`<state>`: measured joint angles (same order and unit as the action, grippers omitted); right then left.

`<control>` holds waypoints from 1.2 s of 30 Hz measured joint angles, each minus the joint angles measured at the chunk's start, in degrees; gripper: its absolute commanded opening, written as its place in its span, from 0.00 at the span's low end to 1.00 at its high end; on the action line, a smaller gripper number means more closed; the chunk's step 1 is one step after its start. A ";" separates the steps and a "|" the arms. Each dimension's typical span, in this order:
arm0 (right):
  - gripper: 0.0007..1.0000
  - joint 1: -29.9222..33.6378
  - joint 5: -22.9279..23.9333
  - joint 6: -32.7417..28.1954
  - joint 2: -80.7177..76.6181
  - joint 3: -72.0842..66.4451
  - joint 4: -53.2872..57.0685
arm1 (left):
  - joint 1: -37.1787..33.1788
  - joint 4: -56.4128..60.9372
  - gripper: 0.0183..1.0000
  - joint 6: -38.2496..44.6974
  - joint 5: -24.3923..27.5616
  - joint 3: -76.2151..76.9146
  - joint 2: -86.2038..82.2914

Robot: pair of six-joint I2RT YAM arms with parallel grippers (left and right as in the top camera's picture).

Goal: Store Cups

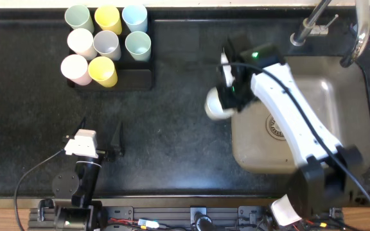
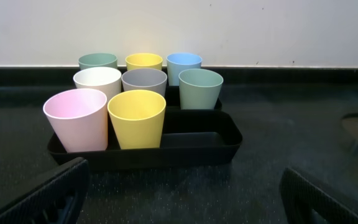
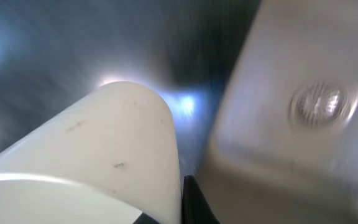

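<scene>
One smooth tapered white cup [image 1: 214, 106]

Counter [image 1: 172, 128]: dark, speckled black stone, running the full width of the top view.
Sink [image 1: 345, 109]: steel basin sunk into the counter at the right, with a round drain [image 1: 276, 126] in its floor.
Faucet [image 1: 313, 22]: metal, mounted behind the sink at the far edge.
Wall [image 2: 229, 31]: plain and pale (no windows or marks to be made out).
Back ledge [image 2: 291, 73]: low black strip where the counter meets the wall.
Front edge [image 1: 172, 201]: narrow brown wooden strip.
Light: bright glare [image 3: 185, 102] on the counter beside the sink.
</scene>
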<state>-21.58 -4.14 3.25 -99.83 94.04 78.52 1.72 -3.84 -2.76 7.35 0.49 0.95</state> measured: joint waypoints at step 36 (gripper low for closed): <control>0.04 -20.68 2.56 22.40 -34.21 42.03 -2.40 | 0.00 -0.02 1.00 0.00 0.00 0.00 0.00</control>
<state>-42.26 -1.58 25.65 -134.04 136.07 76.12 1.72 -3.86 -2.76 7.35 0.49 0.95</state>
